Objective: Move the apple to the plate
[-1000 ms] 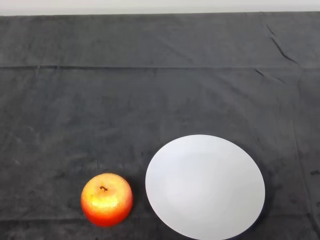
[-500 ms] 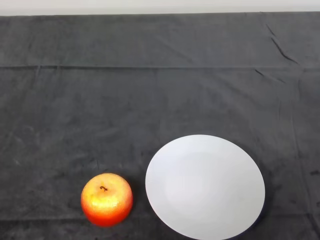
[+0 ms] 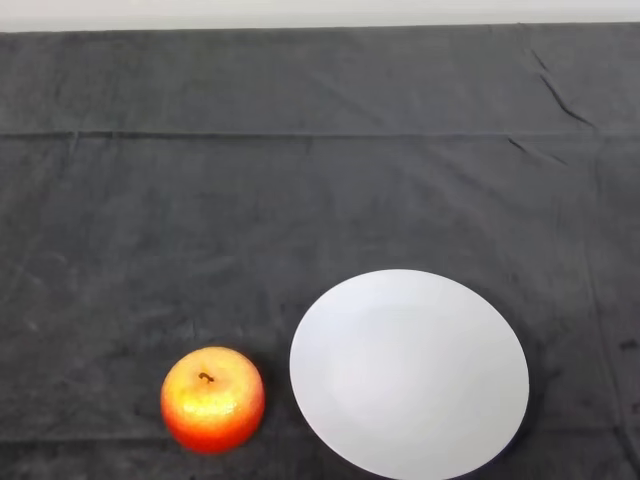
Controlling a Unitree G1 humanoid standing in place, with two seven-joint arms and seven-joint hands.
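Apple (image 3: 213, 398) sits on the dark cloth (image 3: 300, 190) near the front edge of the surface, on the robot's left side of the view. It stands upright, its short brown stem pointing up from a yellow-orange dimple, and the skin shades to deeper red round the lower half. It rests directly on the cloth, not on the plate.

Just to its right lies the plate (image 3: 410, 372), white, round and plain, with nothing on it. Its near rim runs right down to the bottom of the view. A narrow strip of cloth shows between apple and plate, so the two are close beside each other but not touching.

The cloth covers the surface from the front to the far edge, where a pale band shows along the top of the view. A long fold crosses it from side to side in the far part, and a few short creases mark the far right corner.

No part of the hand or arm appears in the view, so its state cannot be told.
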